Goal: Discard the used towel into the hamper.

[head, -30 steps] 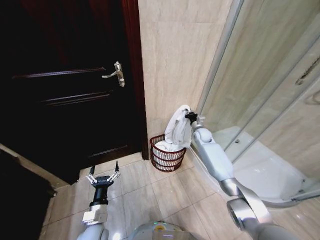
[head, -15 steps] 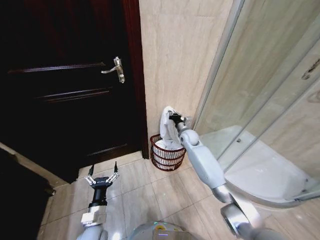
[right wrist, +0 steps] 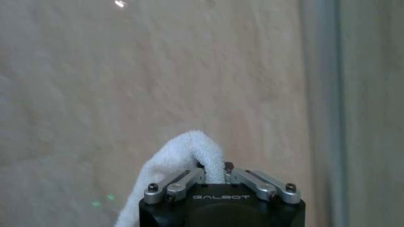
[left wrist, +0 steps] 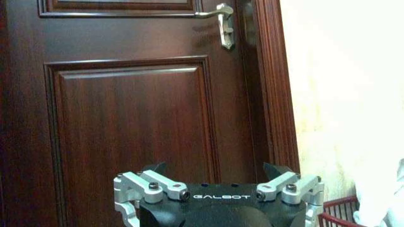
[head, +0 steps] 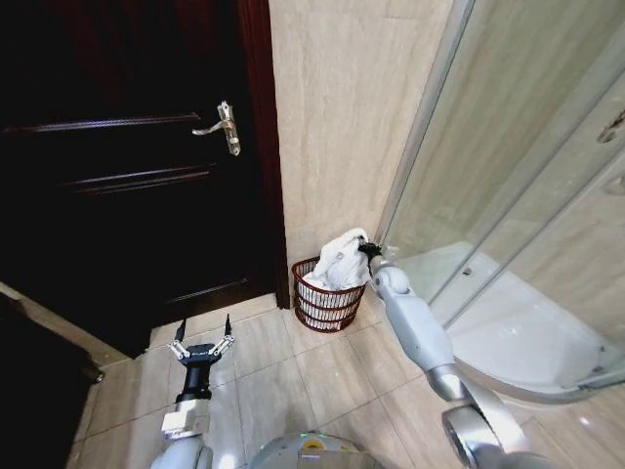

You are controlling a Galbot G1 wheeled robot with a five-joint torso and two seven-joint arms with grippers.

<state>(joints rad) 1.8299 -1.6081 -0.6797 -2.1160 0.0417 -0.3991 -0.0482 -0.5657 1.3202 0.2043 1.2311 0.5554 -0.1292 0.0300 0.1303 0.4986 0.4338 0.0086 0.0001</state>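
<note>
White towel [head: 339, 266] bunched, heaped atop the reddish-brown wire hamper [head: 325, 301]; hamper upright against the wall.

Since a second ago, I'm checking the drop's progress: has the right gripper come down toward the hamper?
Yes. The right gripper, shut on the towel, has dropped closer to the hamper rim.

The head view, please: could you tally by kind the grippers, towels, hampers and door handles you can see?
Grippers: 2, left gripper open above the floor tiles, right gripper shut on the towel.
Towels: 1, white towel heaped over the hamper.
Hampers: 1, hamper by the wall.
Door handles: 1, door handle.
Total: 5.
</note>
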